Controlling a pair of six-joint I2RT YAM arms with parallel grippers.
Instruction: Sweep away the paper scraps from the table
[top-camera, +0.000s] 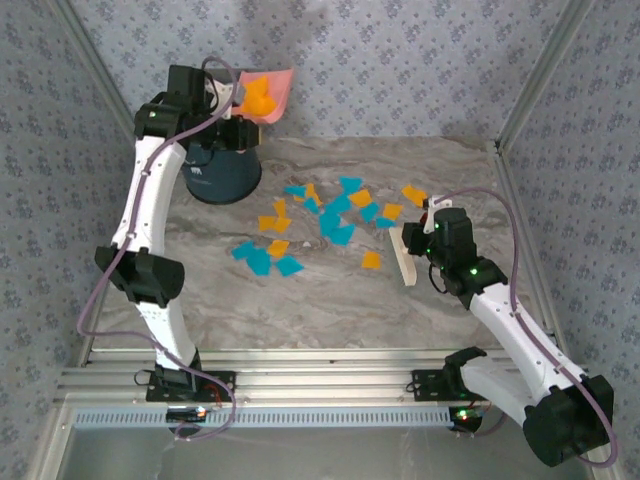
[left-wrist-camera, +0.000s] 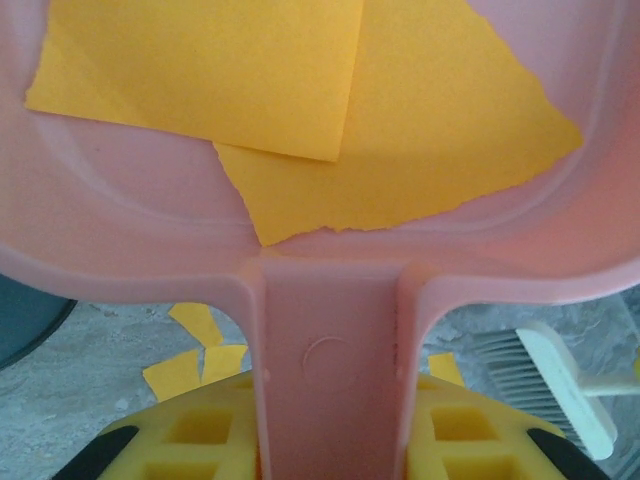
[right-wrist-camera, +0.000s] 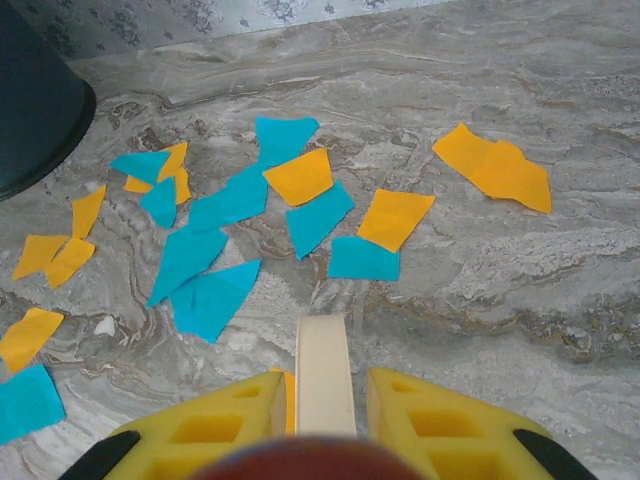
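On marble table (top-camera: 450, 170): most turquoise, orange paper scraps (top-camera: 335, 225) unswept.
Pink plastic dustpan (top-camera: 284, 80): few orange pieces (left-wrist-camera: 400, 120) inside, pinched by left gripper (left-wrist-camera: 330, 440).
Cream brush (top-camera: 406, 255): clamped by right gripper (right-wrist-camera: 325, 390).

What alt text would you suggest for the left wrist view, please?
The left hand grips the handle of a pink dustpan holding orange paper scraps. Beneath it, loose scraps lie on the marble table, with a white brush at right.

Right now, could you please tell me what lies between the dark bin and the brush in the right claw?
Turquoise and orange paper scraps, scattered flat on the table; the top view shows them spread from bin to brush.
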